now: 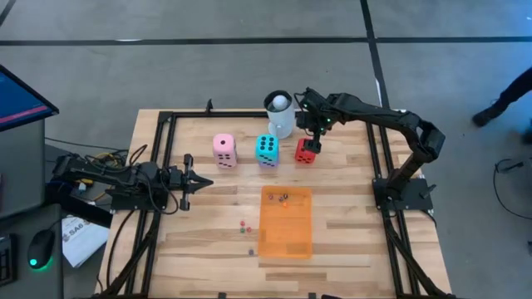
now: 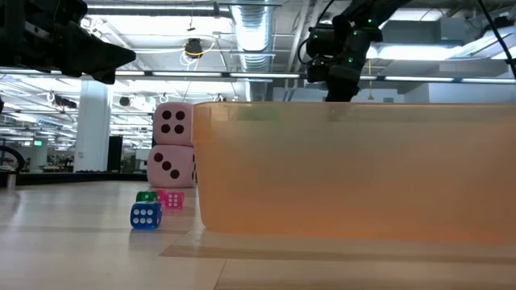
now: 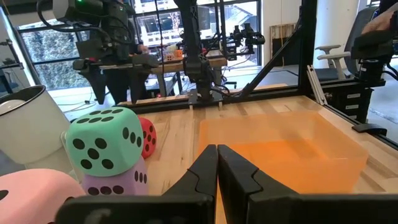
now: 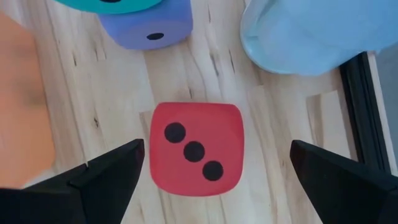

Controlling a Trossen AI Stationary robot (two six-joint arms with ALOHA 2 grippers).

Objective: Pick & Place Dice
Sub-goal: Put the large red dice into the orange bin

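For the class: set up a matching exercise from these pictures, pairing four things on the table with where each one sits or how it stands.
Column one:
1. red die
2. teal die
3. left gripper
4. white mug

Column two:
A. stacked on a purple die
B. shut, holding nothing
C. holds a ball
D. directly below the open right gripper

Pairs: 1-D, 2-A, 3-B, 4-C
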